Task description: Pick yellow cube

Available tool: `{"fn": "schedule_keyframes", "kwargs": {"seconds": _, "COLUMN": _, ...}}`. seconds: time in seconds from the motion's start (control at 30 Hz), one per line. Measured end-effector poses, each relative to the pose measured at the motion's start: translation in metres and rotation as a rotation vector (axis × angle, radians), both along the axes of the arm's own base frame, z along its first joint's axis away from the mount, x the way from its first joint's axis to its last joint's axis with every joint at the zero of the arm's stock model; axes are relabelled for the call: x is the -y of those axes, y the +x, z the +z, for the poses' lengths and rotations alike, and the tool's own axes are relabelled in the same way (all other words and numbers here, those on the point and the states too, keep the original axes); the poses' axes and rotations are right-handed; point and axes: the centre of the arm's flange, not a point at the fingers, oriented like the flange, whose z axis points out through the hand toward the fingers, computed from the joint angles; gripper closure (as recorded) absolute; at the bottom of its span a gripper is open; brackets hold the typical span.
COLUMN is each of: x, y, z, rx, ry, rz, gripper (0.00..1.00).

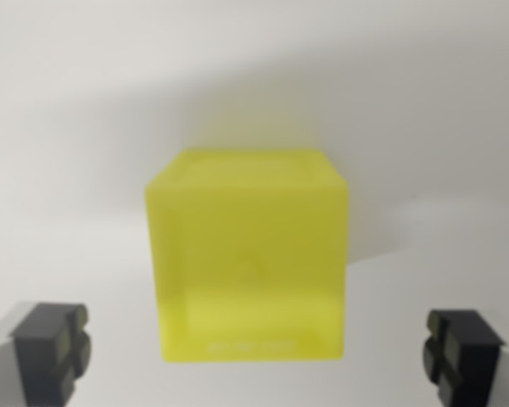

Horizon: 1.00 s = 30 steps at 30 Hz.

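Two dark fingertips show at the bottom corners of the wrist view, one [51,348] at about 8 o'clock and the other [464,352] at about 4 o'clock, spread wide with nothing held between them, so the gripper [257,349] stands open. One yellow cube [250,259] fills the middle of the view, slightly blurred, its lower edge reaching down to about the level of the fingertips. It lies between the two fingers, apart from both, with clear gaps on each side; the gap on the wrist view's left looks about as wide as that on the right. The cube's material seems translucent, with a paler top face toward 12 o'clock and a faint line of pale marks near its lower edge, too blurred to read. It rests on a plain white surface [76,127]. Soft grey shadow spreads from the cube toward 1 and 3 o'clock. No walls or other room features can be made out.
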Motion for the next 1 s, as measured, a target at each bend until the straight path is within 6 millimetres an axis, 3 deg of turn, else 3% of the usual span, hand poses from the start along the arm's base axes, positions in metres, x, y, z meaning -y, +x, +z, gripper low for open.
{"fn": "schedule_keyframes", "kwargs": {"seconds": 0.77, "x": -0.002, "y": 0.001, "z": -0.05, "rx": 0.0, "ry": 0.002, "rz": -0.009, "gripper": 0.0}}
{"fn": "schedule_keyframes", "kwargs": {"seconds": 1.0, "x": -0.002, "y": 0.001, "z": -0.053, "rx": 0.0, "ry": 0.003, "rz": -0.01, "gripper": 0.0}}
